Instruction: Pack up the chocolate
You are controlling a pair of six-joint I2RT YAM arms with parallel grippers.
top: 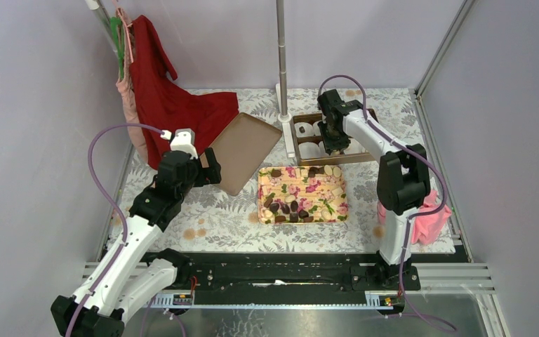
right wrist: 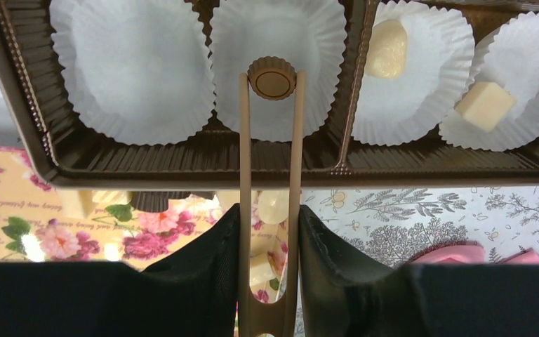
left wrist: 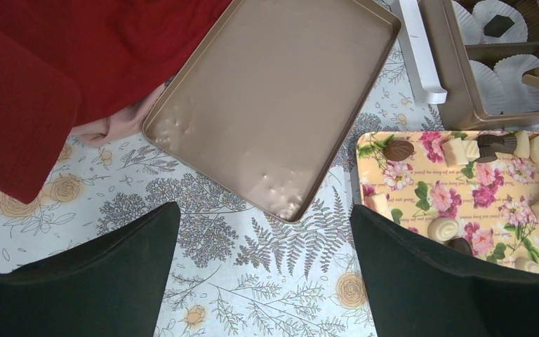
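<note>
Barely begun: right pincer (right wrist: 268,225), clamped on tan tongs (right wrist: 243,175), holds a round brown chocolate (right wrist: 271,78) over the brown box's (right wrist: 182,165) white paper cup (right wrist: 278,31); most pieces (top: 293,207) lie on the floral tray (top: 326,193); left pincer (left wrist: 263,267) gapes empty.

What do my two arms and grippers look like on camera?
The left arm and right arm are white links with black joint housings. A purple cable loops off each: left cable, right cable. The left gripper and right gripper have broad matte black fingers. No markings show.
</note>
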